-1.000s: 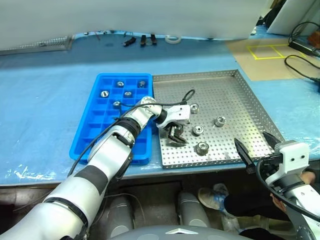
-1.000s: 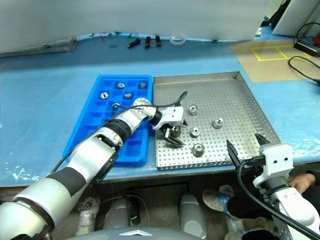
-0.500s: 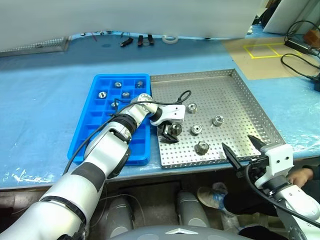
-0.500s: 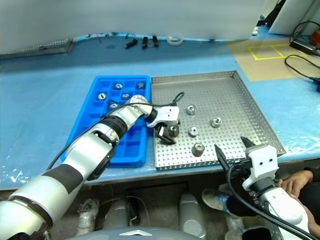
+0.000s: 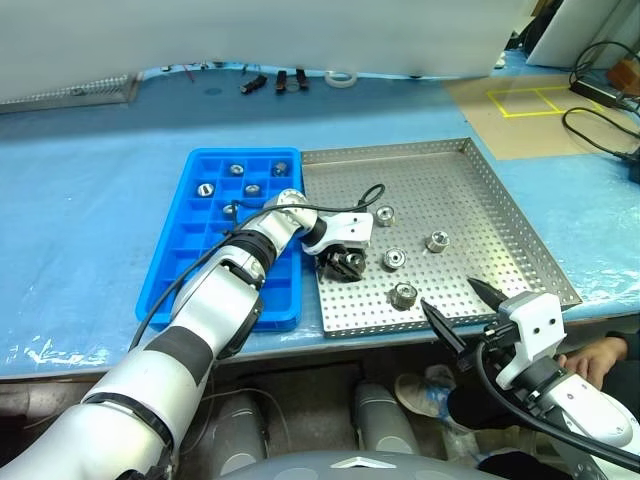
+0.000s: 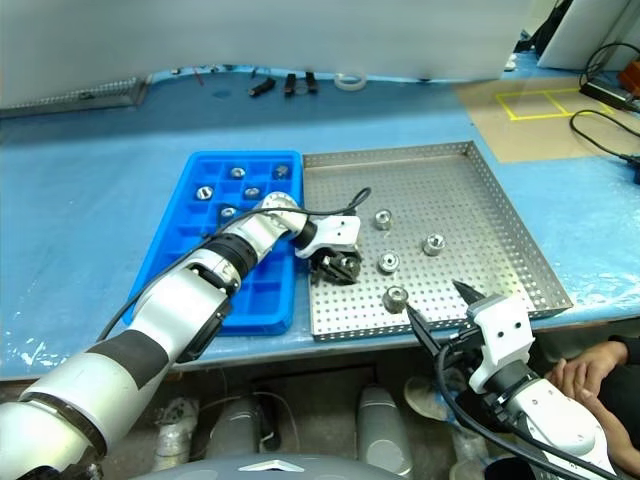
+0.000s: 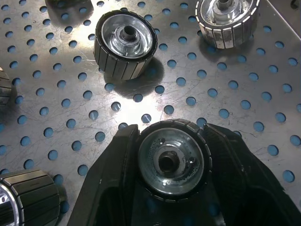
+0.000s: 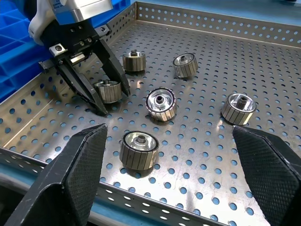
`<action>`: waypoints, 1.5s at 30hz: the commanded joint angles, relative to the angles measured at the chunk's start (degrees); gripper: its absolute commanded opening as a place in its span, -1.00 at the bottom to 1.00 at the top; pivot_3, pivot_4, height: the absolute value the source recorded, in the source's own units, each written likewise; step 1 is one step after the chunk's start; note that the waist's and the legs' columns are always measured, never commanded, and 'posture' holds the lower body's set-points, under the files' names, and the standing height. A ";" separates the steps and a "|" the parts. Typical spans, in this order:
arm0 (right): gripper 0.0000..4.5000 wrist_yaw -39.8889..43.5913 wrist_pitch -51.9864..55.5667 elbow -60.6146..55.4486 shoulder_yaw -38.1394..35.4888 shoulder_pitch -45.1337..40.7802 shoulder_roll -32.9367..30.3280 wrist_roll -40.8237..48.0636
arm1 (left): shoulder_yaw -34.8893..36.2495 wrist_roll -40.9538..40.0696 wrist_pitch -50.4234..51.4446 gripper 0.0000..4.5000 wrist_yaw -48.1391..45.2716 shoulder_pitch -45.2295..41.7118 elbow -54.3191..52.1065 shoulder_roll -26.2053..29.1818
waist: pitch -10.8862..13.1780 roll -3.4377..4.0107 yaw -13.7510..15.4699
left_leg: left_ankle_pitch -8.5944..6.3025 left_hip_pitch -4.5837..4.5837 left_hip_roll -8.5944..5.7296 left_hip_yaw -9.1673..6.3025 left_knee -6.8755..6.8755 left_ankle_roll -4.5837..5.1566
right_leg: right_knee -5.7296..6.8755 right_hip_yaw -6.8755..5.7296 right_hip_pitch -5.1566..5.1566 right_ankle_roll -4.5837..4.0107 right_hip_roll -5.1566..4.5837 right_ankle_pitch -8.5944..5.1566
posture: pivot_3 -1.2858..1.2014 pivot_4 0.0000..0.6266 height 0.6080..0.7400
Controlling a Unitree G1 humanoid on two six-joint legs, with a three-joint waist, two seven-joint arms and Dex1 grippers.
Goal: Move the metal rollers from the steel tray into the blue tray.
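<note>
Left wrist view gives us the clearest look: our left gripper [image 7: 171, 162] has its two black fingers [image 7: 110, 174] pressed against the ribbed sides of one small shiny silver metal roller with a dark centre hole [image 7: 170, 161], which sits on the perforated floor of the large square silver steel tray [image 5: 505, 205]. In the head views, we see this pinched roller near the tray's left side, close to the bright blue plastic tray with a grid of square compartments [image 5: 185, 265], which lies just beside the steel tray on the pale blue table sheet [image 5: 80, 190].

Five more rollers lie loose on the steel tray, among them one [image 8: 134, 60] just beyond the left gripper, one [image 8: 161, 104] tipped on its side, one [image 8: 138, 149] nearest the front rim, and one [image 8: 239, 108] further right. Several rollers [image 5: 237, 170] already sit in the far compartments of the blue tray.

Our right gripper [image 5: 462, 310] hangs at the tray's front rim with fingers spread wide, holding nothing.
</note>
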 commanded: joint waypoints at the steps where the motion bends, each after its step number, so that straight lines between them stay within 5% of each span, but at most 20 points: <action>1: 1.00 -0.05 -0.21 -1.42 -0.99 0.04 -0.47 0.13 | 1.15 -0.42 -0.88 -0.19 -0.81 0.15 -0.67 0.56 | 0.00 0.00 -0.03 | 0.00 0.00 0.00 0.00 0.00 0.00 | 0.00 0.00 0.00 0.00 0.00 0.00 | -0.48 -0.52 1.00; 9: 1.00 2.63 2.66 -2.43 -0.31 -3.59 -3.78 3.18 | 8.28 -10.79 -0.20 -0.19 -13.50 0.83 -9.91 2.27 | 0.02 -0.02 0.38 | -0.01 -0.03 -0.01 0.00 -0.01 0.01 | -0.01 -0.01 -0.01 0.00 -0.04 0.00 | -0.43 -0.52 1.00; 18: 1.00 7.78 5.74 4.73 2.71 -22.33 -9.62 7.21 | 11.57 -15.22 9.71 -0.19 -9.95 10.02 -30.92 11.58 | 0.02 0.00 1.45 | -0.01 0.13 0.00 0.00 0.05 0.03 | 0.13 -0.04 0.10 -0.06 -0.22 0.03 | -0.21 -0.52 1.00; 24: 1.00 14.73 4.53 15.17 10.87 -37.68 -10.53 6.48 | 16.97 -19.06 26.09 -0.19 0.27 24.33 -58.00 19.53 | 0.04 0.04 5.65 | 0.03 0.09 0.10 -0.02 -0.03 0.00 | 0.24 -0.19 0.06 -0.10 -0.21 0.02 | -0.03 -0.52 1.00; 30: 1.00 22.31 0.94 27.16 17.62 -50.36 -8.36 5.39 | 23.45 -19.66 37.63 -0.19 14.55 34.89 -74.33 23.24 | 0.06 0.09 10.91 | 0.05 0.08 0.09 -0.03 -0.04 -0.05 | 0.28 -0.37 0.13 -0.13 -0.26 0.00 | 0.14 -0.52 1.00; 37: 1.00 26.98 0.62 30.64 21.90 -56.29 -5.70 5.52 | 26.59 -18.39 42.24 -0.19 28.30 41.82 -80.58 23.34 | 0.07 0.09 14.40 | 0.13 0.00 0.12 -0.23 -0.06 -0.19 | 0.29 -0.58 0.18 -0.12 -0.26 -0.01 | 0.24 -0.52 1.00; 45: 1.00 26.97 -0.66 32.06 22.39 -57.35 -5.12 2.92 | 24.09 -16.35 39.22 -0.19 38.23 41.56 -73.76 20.70 | 0.06 0.08 15.55 | 0.24 0.01 0.11 -0.36 -0.11 -0.38 | 0.38 -0.64 0.22 -0.10 -0.26 0.00 | 0.24 -0.52 1.00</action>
